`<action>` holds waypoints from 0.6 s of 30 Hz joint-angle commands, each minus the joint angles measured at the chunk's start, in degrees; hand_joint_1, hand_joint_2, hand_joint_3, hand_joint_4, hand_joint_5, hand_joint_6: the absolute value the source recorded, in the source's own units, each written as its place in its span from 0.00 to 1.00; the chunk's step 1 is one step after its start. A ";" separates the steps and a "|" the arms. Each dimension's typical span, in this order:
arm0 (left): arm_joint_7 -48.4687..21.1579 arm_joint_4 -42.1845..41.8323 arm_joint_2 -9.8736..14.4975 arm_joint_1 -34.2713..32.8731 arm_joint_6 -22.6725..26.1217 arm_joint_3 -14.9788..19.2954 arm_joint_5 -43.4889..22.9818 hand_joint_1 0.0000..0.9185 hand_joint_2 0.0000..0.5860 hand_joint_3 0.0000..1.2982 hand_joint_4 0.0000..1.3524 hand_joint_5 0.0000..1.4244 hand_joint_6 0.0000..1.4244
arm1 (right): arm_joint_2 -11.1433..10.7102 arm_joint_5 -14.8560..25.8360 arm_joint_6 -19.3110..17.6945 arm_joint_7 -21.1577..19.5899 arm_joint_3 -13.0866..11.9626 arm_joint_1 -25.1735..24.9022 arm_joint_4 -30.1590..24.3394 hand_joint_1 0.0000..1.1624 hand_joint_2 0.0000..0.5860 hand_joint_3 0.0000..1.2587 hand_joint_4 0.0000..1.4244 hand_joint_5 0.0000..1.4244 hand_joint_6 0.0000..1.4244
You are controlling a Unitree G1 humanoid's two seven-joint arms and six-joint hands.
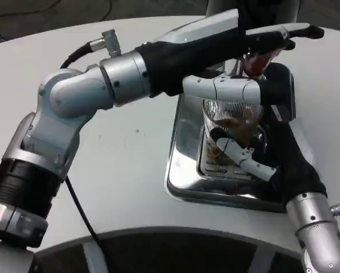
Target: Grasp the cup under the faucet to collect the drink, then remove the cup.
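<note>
Collecting step: right hand wrapped around cup above drip tray; left hand fingers on faucet lever, grasp unclear. Next: release lever, withdraw cup level.

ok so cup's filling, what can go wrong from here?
1. The cup already holds brown liquid; the right hand holds it low down, so lifting out could tip and spill it.
2. The left hand is up at the red tap handle; a late release could overfill onto the drip tray.
</note>
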 commanded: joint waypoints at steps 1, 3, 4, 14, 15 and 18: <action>-0.87 1.07 0.58 0.96 0.21 -1.27 2.61 0.00 0.10 0.07 0.00 0.06 0.08 | -0.14 0.89 -0.83 1.11 0.36 -0.35 2.41 0.48 0.41 0.00 0.06 0.10 0.00; -0.78 1.06 0.62 0.98 0.26 -1.34 2.75 0.00 0.10 0.07 0.00 0.06 0.08 | -0.40 0.69 -0.55 1.26 0.43 -0.47 2.59 0.46 0.41 0.00 0.04 0.09 0.00; -0.74 1.05 0.64 0.99 0.28 -1.35 2.80 0.00 0.10 0.07 0.00 0.06 0.08 | -0.49 0.57 -0.39 1.30 0.47 -0.49 2.60 0.46 0.41 0.00 0.04 0.09 0.00; -0.63 0.47 0.75 1.19 0.40 -1.28 2.76 0.00 0.11 0.07 0.00 0.06 0.08 | 0.23 -1.71 1.41 -0.76 0.95 -0.10 1.76 0.49 0.39 0.00 0.05 0.10 0.00; -0.66 0.38 0.76 1.23 0.45 -1.29 2.74 0.00 0.11 0.07 0.00 0.06 0.08 | 0.58 -2.19 1.50 -1.61 0.95 0.16 1.63 0.50 0.40 0.00 0.06 0.11 0.00; -0.73 0.23 0.79 1.34 0.52 -1.33 2.73 0.00 0.11 0.07 0.00 0.06 0.08 | 1.32 -3.19 1.80 -3.31 1.06 0.71 1.33 0.52 0.38 0.05 0.13 0.17 0.07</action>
